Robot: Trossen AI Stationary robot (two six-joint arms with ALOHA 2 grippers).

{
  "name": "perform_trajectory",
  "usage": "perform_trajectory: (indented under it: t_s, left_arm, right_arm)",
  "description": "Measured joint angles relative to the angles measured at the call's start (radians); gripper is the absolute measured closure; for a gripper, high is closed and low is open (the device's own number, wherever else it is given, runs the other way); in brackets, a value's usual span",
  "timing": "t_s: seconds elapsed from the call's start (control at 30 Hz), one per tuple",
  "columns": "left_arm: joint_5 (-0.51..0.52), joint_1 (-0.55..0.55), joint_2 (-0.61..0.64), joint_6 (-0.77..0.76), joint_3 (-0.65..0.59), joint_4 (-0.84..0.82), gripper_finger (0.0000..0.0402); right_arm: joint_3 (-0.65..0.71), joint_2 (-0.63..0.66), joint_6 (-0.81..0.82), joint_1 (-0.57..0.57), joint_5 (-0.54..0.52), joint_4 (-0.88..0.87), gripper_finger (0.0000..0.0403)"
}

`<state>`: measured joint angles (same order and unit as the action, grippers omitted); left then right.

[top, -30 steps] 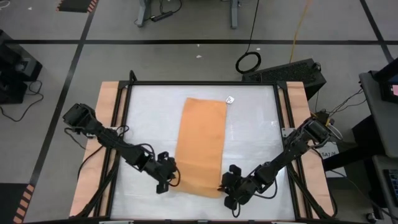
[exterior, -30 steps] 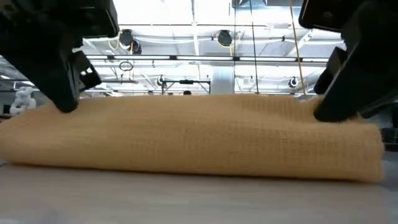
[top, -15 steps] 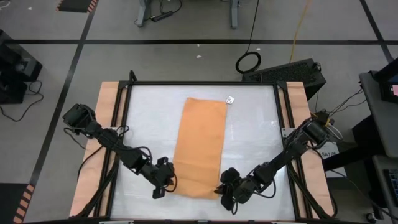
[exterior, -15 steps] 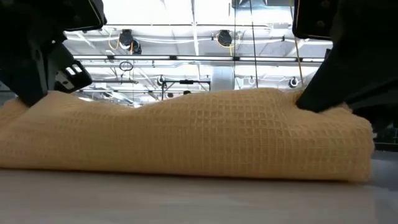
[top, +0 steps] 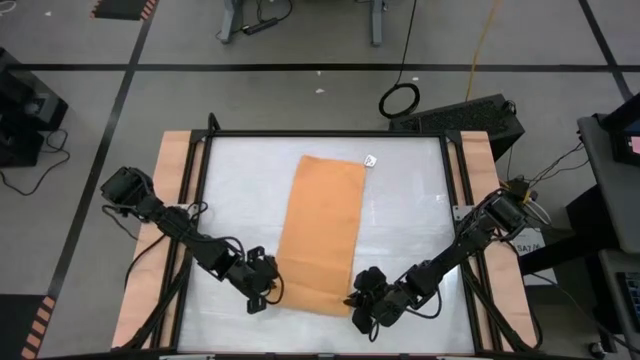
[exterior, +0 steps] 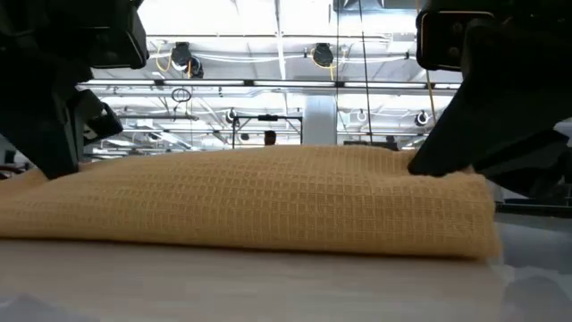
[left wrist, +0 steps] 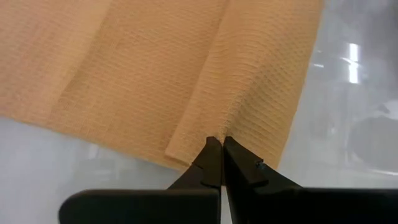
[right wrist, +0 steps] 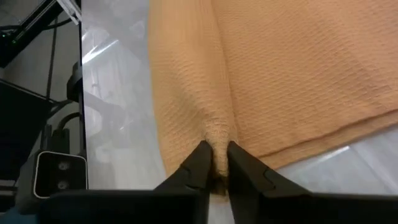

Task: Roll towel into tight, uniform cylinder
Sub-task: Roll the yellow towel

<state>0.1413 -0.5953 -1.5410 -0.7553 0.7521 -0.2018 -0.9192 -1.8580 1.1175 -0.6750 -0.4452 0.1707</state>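
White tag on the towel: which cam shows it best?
High view. The white tag shows only there, at the towel's far corner, away from both grippers. The low view shows just the near rolled edge; both wrist views show cloth pinched at the near end, with no tag in frame.

Low down, both arms run off the top edge, so only dark bulk shows above the towel (exterior: 259, 201). The towel's left end runs off that picture's side. From above, the near edge of the towel slips under the left gripper (top: 266, 290) and right gripper (top: 362, 303). The white tag (top: 370, 160) at the far edge is too small to read.
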Motion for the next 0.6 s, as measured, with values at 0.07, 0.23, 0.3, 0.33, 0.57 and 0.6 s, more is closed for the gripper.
perform_trajectory:
  t_s: [0.07,0.23,0.3,0.33,0.57,0.6]
  left_arm:
    - [0.0,0.0,0.0,-0.021,-0.013,0.027,0.0395]
    - [0.006,0.0,0.0,-0.058,-0.042,0.036,0.0393]
    - [0.014,0.0,0.0,-0.059,-0.045,0.035,0.0393]
    - [0.02,0.0,0.0,-0.059,-0.045,0.036,0.0393]
    - [0.035,0.0,0.0,-0.078,-0.045,0.037,0.0392]
    - [0.036,0.0,0.0,-0.078,-0.045,0.038,0.0392]
  right_arm:
    - [0.0,0.0,-0.001,0.001,-0.001,-0.002,0.0348]
    - [0.0,0.0,-0.026,0.001,-0.001,-0.03,0.0289]
    - [0.0,0.007,-0.058,0.001,-0.002,-0.047,0.0267]
    - [0.0,0.015,-0.079,0.001,-0.002,-0.055,0.0258]
    - [-0.007,0.069,-0.344,-0.055,-0.166,-0.06,0.0205]
    - [-0.008,0.065,-0.387,-0.075,-0.202,-0.051,0.0198]
